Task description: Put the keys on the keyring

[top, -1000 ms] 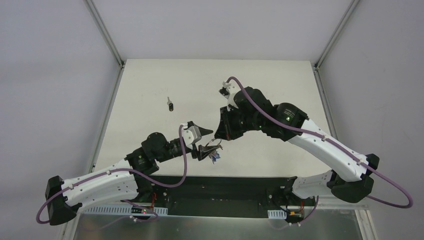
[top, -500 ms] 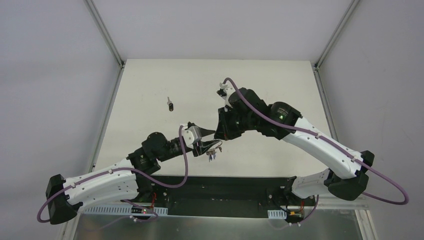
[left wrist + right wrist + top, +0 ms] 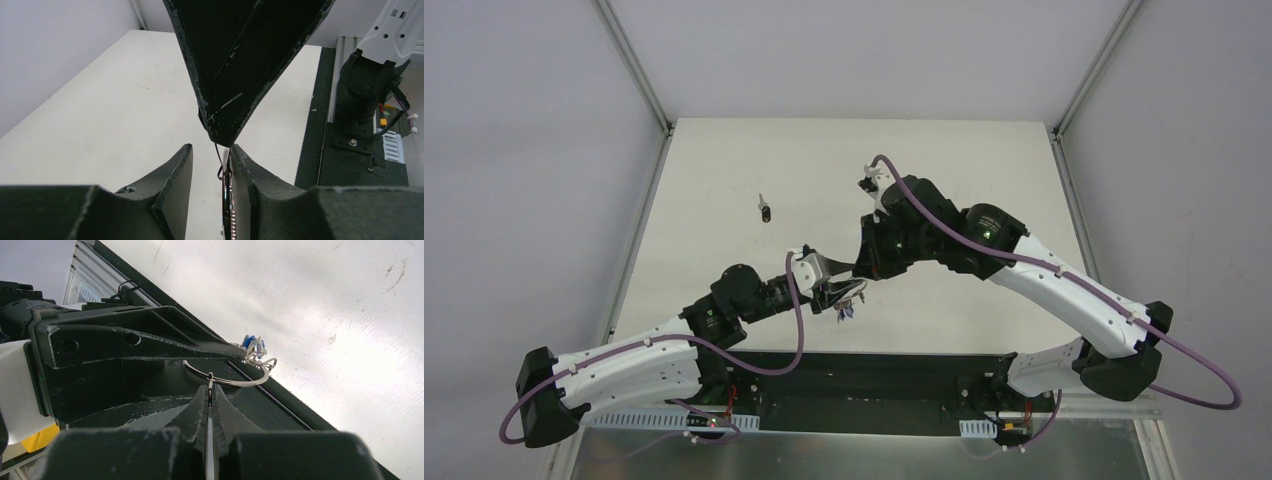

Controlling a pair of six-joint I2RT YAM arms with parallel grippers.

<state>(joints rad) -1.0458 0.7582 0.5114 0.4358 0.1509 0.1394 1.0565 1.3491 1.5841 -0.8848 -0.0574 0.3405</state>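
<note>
The keyring (image 3: 235,382) is a thin silver loop hanging in the air between the two grippers. A blue-headed key (image 3: 248,342) and small silver keys (image 3: 260,354) dangle from its far side. My right gripper (image 3: 210,387) is shut on a thin silver key (image 3: 210,383) whose end meets the ring's wire. In the left wrist view the keyring (image 3: 227,192) stands edge-on against the right finger (image 3: 250,175) of my left gripper (image 3: 210,147). Its other finger stands apart from the ring, so the jaws are open. From above, the keyring (image 3: 849,294) sits where the right gripper (image 3: 861,273) and left gripper (image 3: 838,291) meet.
A small dark piece with a silver tip (image 3: 766,210) lies alone on the white table (image 3: 984,170), far left of the grippers. The black base strip (image 3: 874,365) runs along the near edge. Metal frame posts (image 3: 634,70) flank the table's back corners.
The left jaws have narrowed around the ring. The right arm shifted slightly left toward the left gripper, and the hanging keys moved a little with the ring.
</note>
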